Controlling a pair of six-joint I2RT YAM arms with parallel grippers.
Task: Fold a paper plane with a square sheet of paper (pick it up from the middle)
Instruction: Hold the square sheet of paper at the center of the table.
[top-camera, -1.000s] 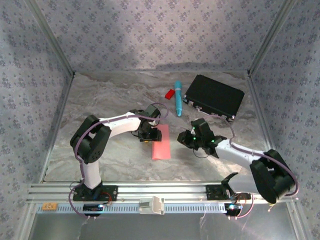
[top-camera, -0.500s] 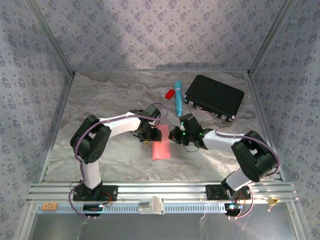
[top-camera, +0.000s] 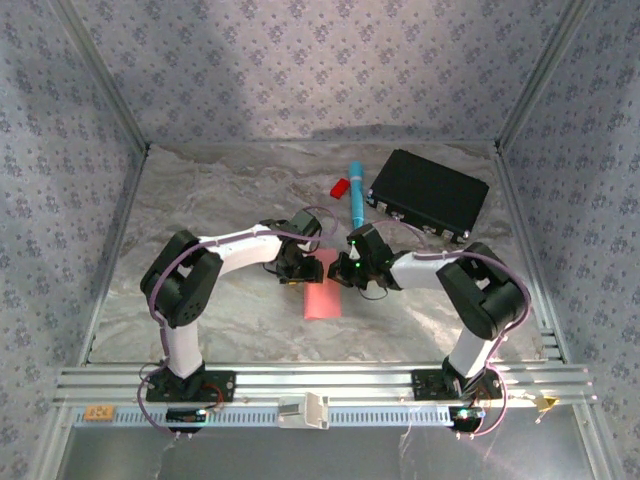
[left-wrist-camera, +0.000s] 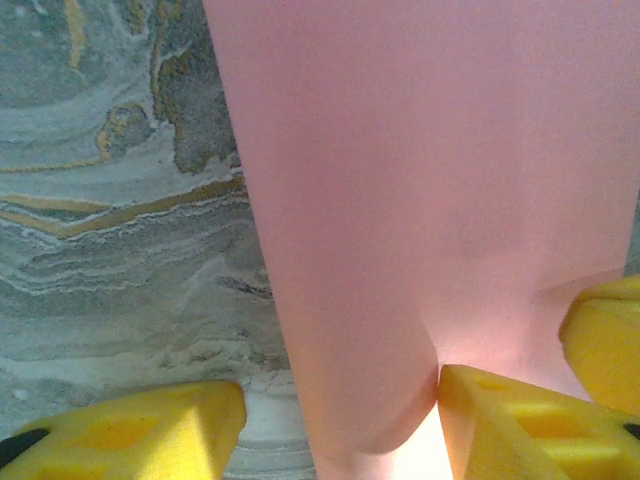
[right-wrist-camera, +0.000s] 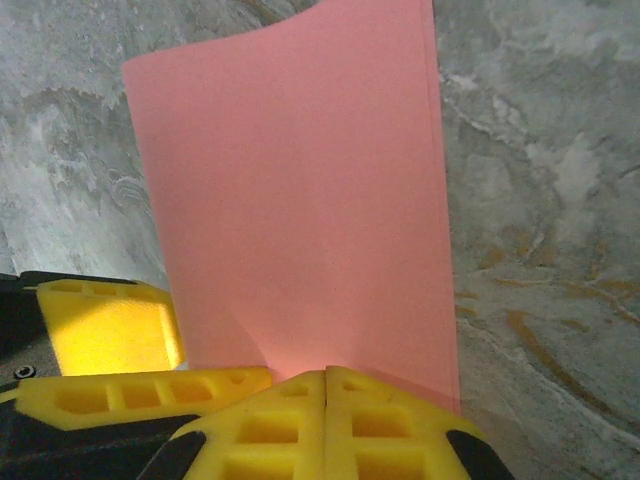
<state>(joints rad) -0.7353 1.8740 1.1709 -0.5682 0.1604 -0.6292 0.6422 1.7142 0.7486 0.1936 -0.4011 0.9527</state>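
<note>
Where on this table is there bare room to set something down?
Bare marble: the far-left corner, left of the red plastic piece, and near right, between right arm and wall. Crowded: the centre, where left tool and right tool meet at the pink paper; far right holds blue pen and black case.

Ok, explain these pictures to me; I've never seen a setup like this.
Two robot arms are bolted to a marble-patterned table. The wide picture looks down from above; the two close-ups come from cameras on each wrist, so the yellow blocks are gripper fingers. On the table lie a pink-red sheet of paper, a blue pen, a small red plastic piece and a black case. The left gripper is open astride the paper's edge; the right gripper is shut, seemingly pinching that paper.
</note>
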